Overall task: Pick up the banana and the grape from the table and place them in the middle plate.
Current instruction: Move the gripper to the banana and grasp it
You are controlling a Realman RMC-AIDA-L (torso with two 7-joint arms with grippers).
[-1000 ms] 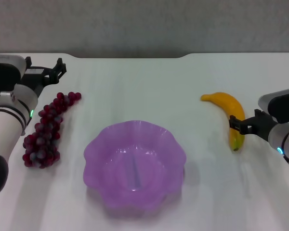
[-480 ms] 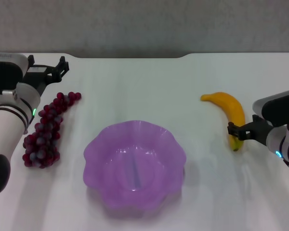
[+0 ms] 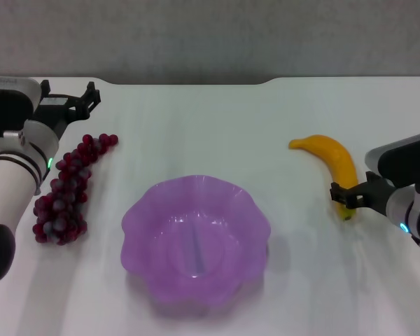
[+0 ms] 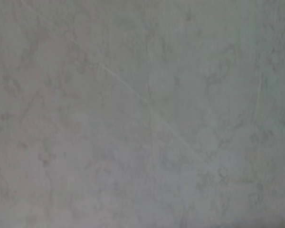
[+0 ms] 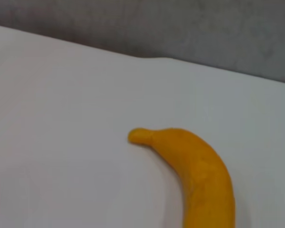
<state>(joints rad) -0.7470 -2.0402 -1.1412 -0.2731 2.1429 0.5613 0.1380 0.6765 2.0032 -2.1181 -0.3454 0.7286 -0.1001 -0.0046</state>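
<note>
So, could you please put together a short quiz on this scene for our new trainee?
1. True or false: the purple plate is empty.
2. Which fruit is the right gripper at: A) the grape bunch, B) the banana?
3. Fill in: the left gripper is beyond the far end of the ____.

Key: 1 true; 2 B; 3 grape bunch.

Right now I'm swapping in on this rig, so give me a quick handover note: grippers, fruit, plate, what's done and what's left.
Right gripper: at the near end of the banana, fingers around it; grip unconfirmed.
Left gripper: open, behind the far end of the grape, not touching.
Banana and grape both lie on the table, right and left of the middle plate, which holds nothing.
Done: nothing placed.
Left: lift both fruits and place them in the plate.
</note>
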